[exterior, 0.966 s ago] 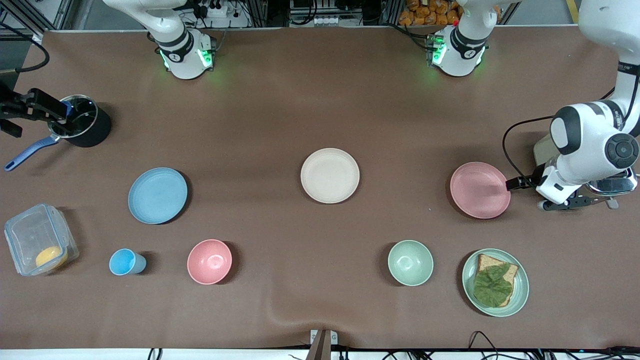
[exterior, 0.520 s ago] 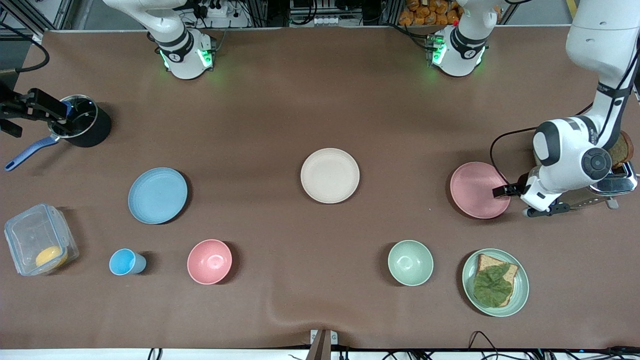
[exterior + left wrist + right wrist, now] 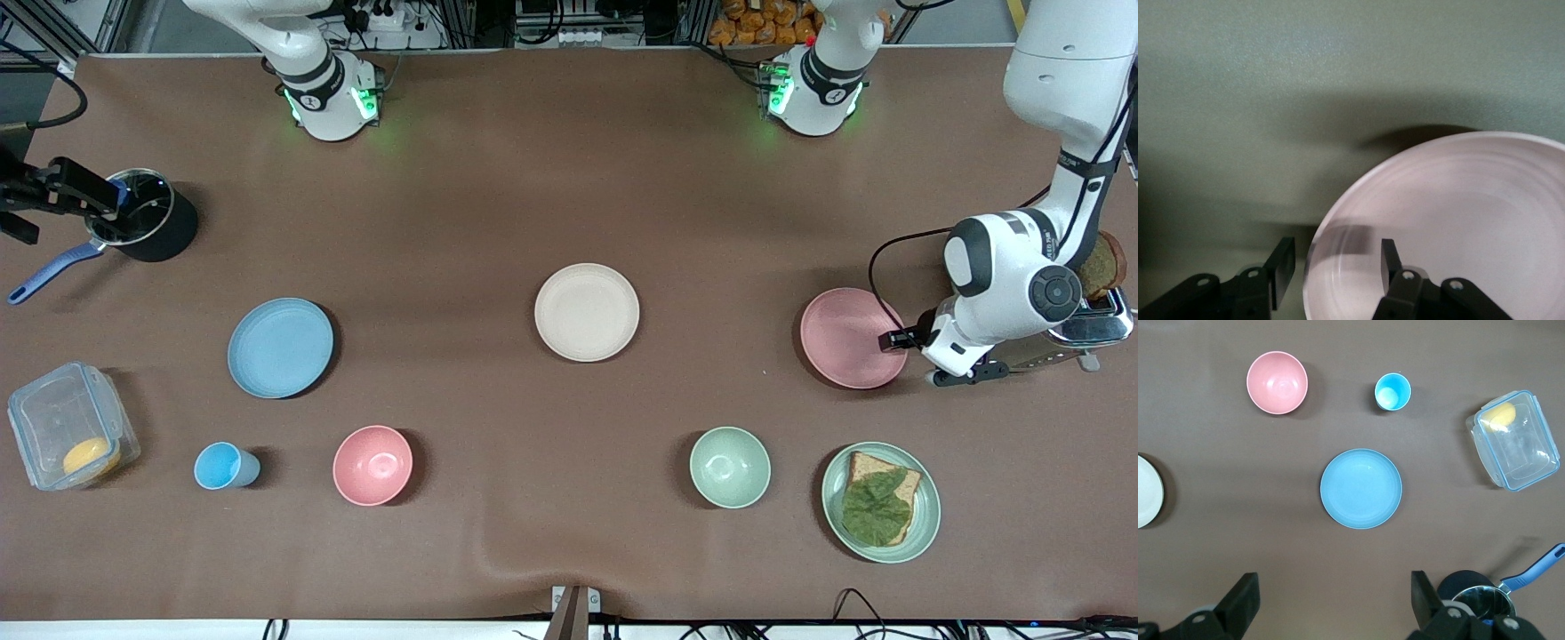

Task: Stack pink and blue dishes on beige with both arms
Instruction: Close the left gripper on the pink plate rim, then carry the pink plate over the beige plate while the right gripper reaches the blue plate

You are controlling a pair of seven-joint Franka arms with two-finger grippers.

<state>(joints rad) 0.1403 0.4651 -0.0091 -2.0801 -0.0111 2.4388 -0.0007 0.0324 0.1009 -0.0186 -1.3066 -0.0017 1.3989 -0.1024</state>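
Note:
The pale pink plate (image 3: 851,337) lies toward the left arm's end of the table. My left gripper (image 3: 892,340) is open at its rim. In the left wrist view the gripper (image 3: 1336,257) straddles the rim of the plate (image 3: 1458,220), with one finger (image 3: 1282,267) outside and one finger (image 3: 1390,257) over the inside. The beige plate (image 3: 587,311) sits bare mid-table. The light blue plate (image 3: 280,347) lies toward the right arm's end. My right gripper (image 3: 58,191) waits open in the air by the pot. Its wrist view shows the gripper (image 3: 1331,603) and the blue plate (image 3: 1361,488).
Nearer the front camera stand a blue cup (image 3: 226,466), a deep pink bowl (image 3: 372,465), a green bowl (image 3: 730,467) and a green plate with bread and a leaf (image 3: 880,502). A clear box (image 3: 71,436), a black pot (image 3: 147,222) and a toaster (image 3: 1089,324) sit at the table's ends.
The left arm has swung in toward the pink plate, bringing its open gripper onto the plate's rim. The right arm has not moved.

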